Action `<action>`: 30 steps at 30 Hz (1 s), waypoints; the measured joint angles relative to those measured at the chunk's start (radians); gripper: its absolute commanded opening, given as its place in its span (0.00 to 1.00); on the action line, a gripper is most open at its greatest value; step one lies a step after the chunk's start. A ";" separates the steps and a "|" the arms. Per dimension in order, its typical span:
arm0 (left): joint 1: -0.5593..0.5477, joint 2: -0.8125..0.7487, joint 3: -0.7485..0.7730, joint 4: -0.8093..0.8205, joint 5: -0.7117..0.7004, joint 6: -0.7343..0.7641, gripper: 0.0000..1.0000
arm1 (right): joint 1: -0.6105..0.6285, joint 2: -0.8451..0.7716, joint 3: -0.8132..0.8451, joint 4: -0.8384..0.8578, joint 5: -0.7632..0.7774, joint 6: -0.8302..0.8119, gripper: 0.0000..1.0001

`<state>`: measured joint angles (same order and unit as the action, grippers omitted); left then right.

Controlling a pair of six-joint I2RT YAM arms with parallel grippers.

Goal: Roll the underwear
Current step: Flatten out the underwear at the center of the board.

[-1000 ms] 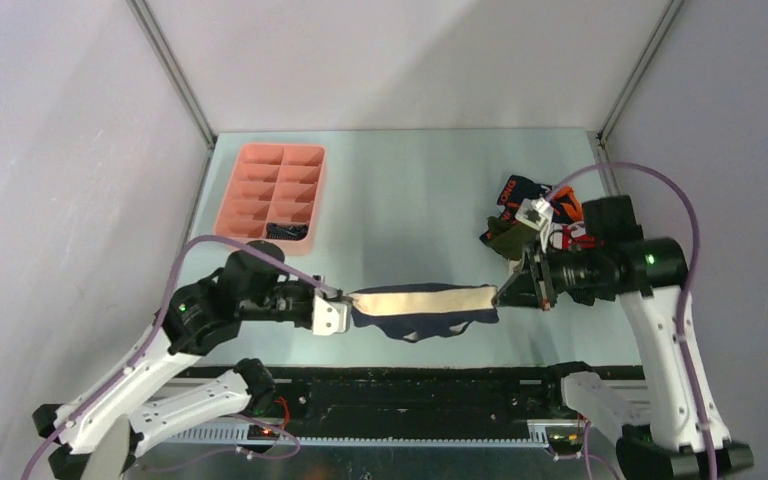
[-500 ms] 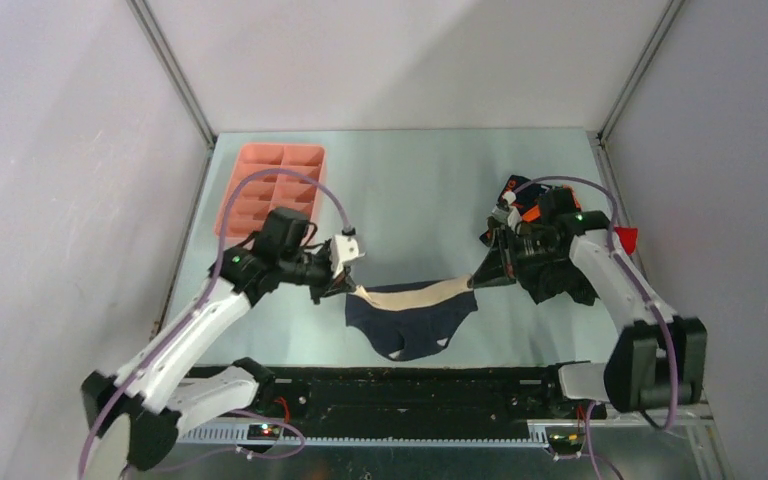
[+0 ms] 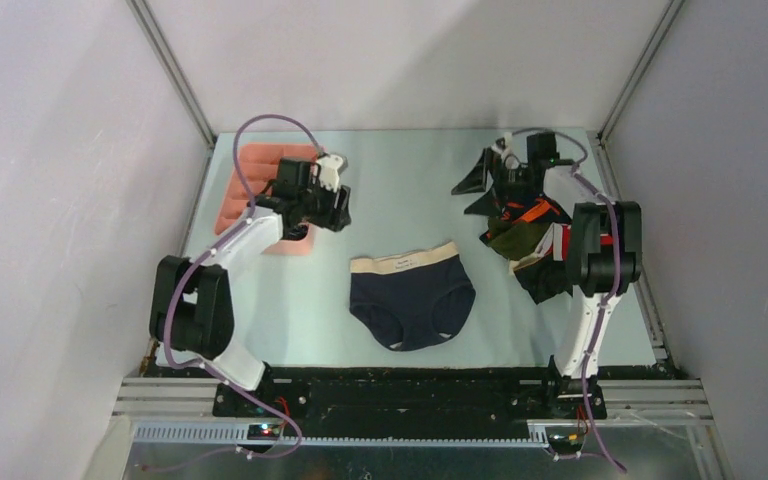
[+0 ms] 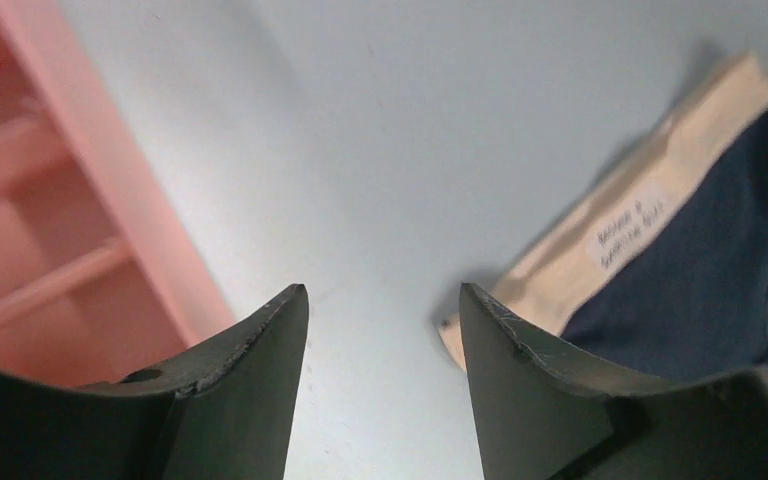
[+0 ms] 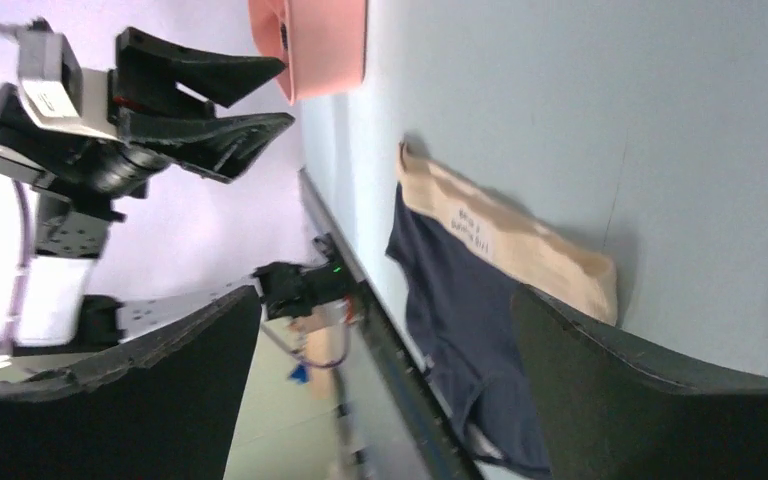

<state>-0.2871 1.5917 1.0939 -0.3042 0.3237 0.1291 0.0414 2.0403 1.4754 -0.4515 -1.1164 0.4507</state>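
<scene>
A: Ground first. What's the biggest thing?
B: Pale grey-blue flat table [image 3: 400,170], walled on three sides. At far left, a pink compartmented plastic tray [image 3: 248,165]. The left arm [image 3: 245,235] lies across its near right part and hides that from the top camera.
A: Cloth?
B: At far right, a heap of small soft briefs [image 3: 525,235]: olive, black-orange, red-white and dark, all tangled. The right arm [image 3: 600,250] crosses over it and covers some. Well apart, mid-table and nearer the bases, navy cloth briefs with beige waistband [image 3: 412,300]. They are spread flat and unrolled, waistband on the far side, with a small white label [image 4: 628,225] showing.
A: Tools?
B: Left gripper [image 4: 380,300] is raised over bare table between the tray rim and the waistband's left end. Its fingers are moderately parted with nothing between them. Right gripper [image 5: 385,297] is up by the heap's far edge, spread wide and holding nothing. Its camera looks across at the navy briefs and the left gripper.
</scene>
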 measured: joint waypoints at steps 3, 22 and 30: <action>0.019 -0.009 0.053 0.035 -0.037 -0.049 0.64 | -0.002 -0.051 0.084 -0.072 0.050 -0.169 0.99; 0.014 -0.034 -0.127 -0.051 0.045 -0.262 0.61 | 0.145 -0.524 -0.225 -0.345 0.414 -0.627 0.69; 0.007 0.074 -0.123 -0.045 0.039 -0.280 0.50 | 0.145 -0.559 -0.263 -0.344 0.421 -0.627 0.69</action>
<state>-0.2802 1.6657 0.9710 -0.3489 0.3630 -0.1509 0.1860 1.4815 1.2121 -0.7952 -0.6952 -0.1764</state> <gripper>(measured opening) 0.513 0.693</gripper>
